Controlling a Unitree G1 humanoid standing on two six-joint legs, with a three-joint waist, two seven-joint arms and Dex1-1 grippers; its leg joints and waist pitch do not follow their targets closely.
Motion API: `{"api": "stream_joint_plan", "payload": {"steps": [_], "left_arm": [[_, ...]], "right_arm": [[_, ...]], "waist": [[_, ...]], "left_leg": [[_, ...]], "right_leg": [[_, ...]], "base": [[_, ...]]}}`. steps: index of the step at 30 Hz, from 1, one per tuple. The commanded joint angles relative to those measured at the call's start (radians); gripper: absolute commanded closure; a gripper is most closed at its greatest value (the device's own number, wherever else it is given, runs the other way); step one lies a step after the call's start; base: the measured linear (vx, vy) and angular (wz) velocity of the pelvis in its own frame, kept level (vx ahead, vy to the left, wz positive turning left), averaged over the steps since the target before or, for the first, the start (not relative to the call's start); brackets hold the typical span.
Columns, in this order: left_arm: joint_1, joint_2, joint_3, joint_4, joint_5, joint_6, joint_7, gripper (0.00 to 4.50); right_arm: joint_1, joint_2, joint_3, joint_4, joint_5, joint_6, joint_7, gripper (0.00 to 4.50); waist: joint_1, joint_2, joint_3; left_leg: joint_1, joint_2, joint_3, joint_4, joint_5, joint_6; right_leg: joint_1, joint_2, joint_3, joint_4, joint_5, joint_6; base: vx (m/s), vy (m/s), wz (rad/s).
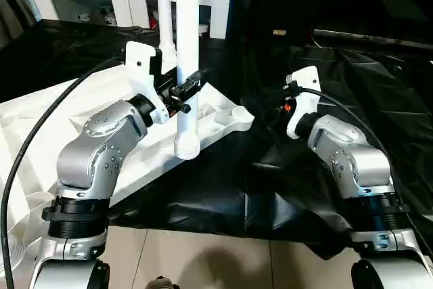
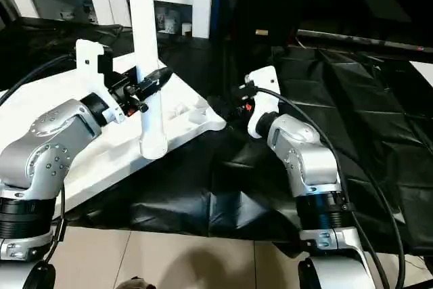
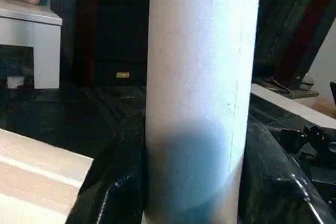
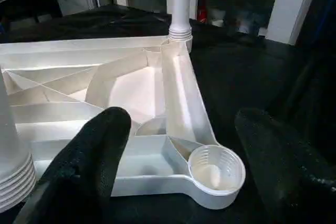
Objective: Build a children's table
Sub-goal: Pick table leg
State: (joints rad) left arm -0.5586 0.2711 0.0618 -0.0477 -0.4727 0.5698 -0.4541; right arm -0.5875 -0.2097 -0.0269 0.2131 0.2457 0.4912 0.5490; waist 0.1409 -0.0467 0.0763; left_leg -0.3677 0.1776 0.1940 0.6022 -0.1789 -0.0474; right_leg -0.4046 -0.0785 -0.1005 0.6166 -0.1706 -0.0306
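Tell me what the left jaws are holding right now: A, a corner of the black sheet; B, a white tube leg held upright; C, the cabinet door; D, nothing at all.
B: the left gripper is clamped around a white tube leg that stands upright, its ribbed lower end hanging just off the edge of the tabletop.

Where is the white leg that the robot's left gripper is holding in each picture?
Left eye view: leg upright, left of centre, in front of the tabletop.
Right eye view: leg upright, further left.
Left wrist view: leg close up, before the black sheet.
Right wrist view: leg's ribbed end beside the tabletop.
Shared landmark: the white tabletop.
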Motion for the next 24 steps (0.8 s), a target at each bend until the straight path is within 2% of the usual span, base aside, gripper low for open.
{"api": "stream_joint_plan", "payload": {"steps": [1,15,16,17,18,19,20,21,23,24], "left_arm": [[-0.009,0.0,-0.01,-0.016,0.009,-0.01,0.001,2.62],[-0.009,0.0,-0.01,-0.016,0.009,-0.01,0.001,2.62],[0.073,0.058,-0.046,-0.144,0.016,0.071,-0.007,2.62],[0.103,0.08,-0.059,-0.191,0.018,0.101,-0.01,2.62],[0.102,0.08,-0.058,-0.189,0.019,0.099,-0.01,2.62],[0.101,0.079,-0.057,-0.188,0.021,0.096,-0.009,2.62],[0.102,0.079,-0.057,-0.188,0.021,0.097,-0.008,2.62],[0.103,0.079,-0.056,-0.19,0.02,0.097,-0.008,2.62],[0.105,0.08,-0.056,-0.193,0.019,0.101,-0.007,2.62],[0.106,0.08,-0.055,-0.194,0.018,0.103,-0.006,2.62]], "right_arm": [[0.001,-0.006,0.001,-0.018,0.003,-0.008,-0.004,0.89],[0.001,-0.006,0.001,-0.018,0.003,-0.008,-0.004,0.89],[-0.014,0.007,0.037,-0.14,0.057,0.06,0.043,0.89],[-0.019,0.011,0.05,-0.184,0.077,0.085,0.06,0.89],[-0.018,0.015,0.054,-0.184,0.087,0.09,0.072,0.89],[-0.018,0.016,0.058,-0.182,0.092,0.092,0.082,0.89],[-0.017,0.015,0.062,-0.181,0.091,0.091,0.087,0.89],[-0.017,0.015,0.064,-0.181,0.09,0.09,0.089,0.89],[-0.015,0.017,0.063,-0.181,0.095,0.092,0.092,0.89],[-0.014,0.018,0.063,-0.182,0.095,0.092,0.092,0.89]], "waist": [[-0.003,0.023,-0.086],[-0.003,0.023,-0.086],[-0.004,0.023,-0.086],[0.003,-0.059,-0.094],[-0.008,-0.051,-0.075],[-0.009,-0.031,-0.076],[-0.01,-0.017,-0.079],[-0.011,-0.032,-0.078],[-0.007,-0.035,-0.074],[-0.002,-0.033,-0.074]], "left_leg": [[0.018,0.055,-0.033,-0.072,-0.191,-0.052],[0.018,0.055,-0.033,-0.072,-0.193,-0.052],[0.018,0.055,-0.033,-0.073,-0.193,-0.053],[-0.003,0.064,-0.04,-0.071,-0.096,-0.023],[-0.009,0.061,-0.036,-0.084,-0.123,-0.018],[0.001,0.057,-0.031,-0.078,-0.135,-0.019],[0.025,0.06,-0.027,-0.074,-0.159,-0.034],[0.022,0.062,-0.032,-0.08,-0.181,-0.059],[0.029,0.06,-0.03,-0.08,-0.212,-0.068],[0.029,0.06,-0.032,-0.081,-0.224,-0.074]], "right_leg": [[0.058,-0.079,0.064,-0.065,-0.173,-0.146],[0.057,-0.08,0.064,-0.066,-0.176,-0.146],[0.058,-0.08,0.064,-0.065,-0.175,-0.146],[0.09,-0.096,0.062,-0.03,-0.148,-0.128],[0.071,-0.087,0.065,-0.05,-0.224,-0.1],[0.056,-0.087,0.068,-0.062,-0.273,-0.083],[0.04,-0.085,0.071,-0.071,-0.275,-0.088],[0.047,-0.078,0.066,-0.069,-0.249,-0.089],[0.041,-0.077,0.068,-0.07,-0.248,-0.096],[0.043,-0.078,0.068,-0.07,-0.259,-0.098]], "base": [[0.0,0.0,0.0],[0.0,0.0,0.0],[0.0,0.0,0.0],[0.0,0.0,0.0],[0.0,0.0,0.0],[0.017,-0.053,0.0],[0.013,-0.059,0.0],[0.0,0.0,0.0],[0.0,0.0,0.0],[0.0,0.0,0.0]]}}
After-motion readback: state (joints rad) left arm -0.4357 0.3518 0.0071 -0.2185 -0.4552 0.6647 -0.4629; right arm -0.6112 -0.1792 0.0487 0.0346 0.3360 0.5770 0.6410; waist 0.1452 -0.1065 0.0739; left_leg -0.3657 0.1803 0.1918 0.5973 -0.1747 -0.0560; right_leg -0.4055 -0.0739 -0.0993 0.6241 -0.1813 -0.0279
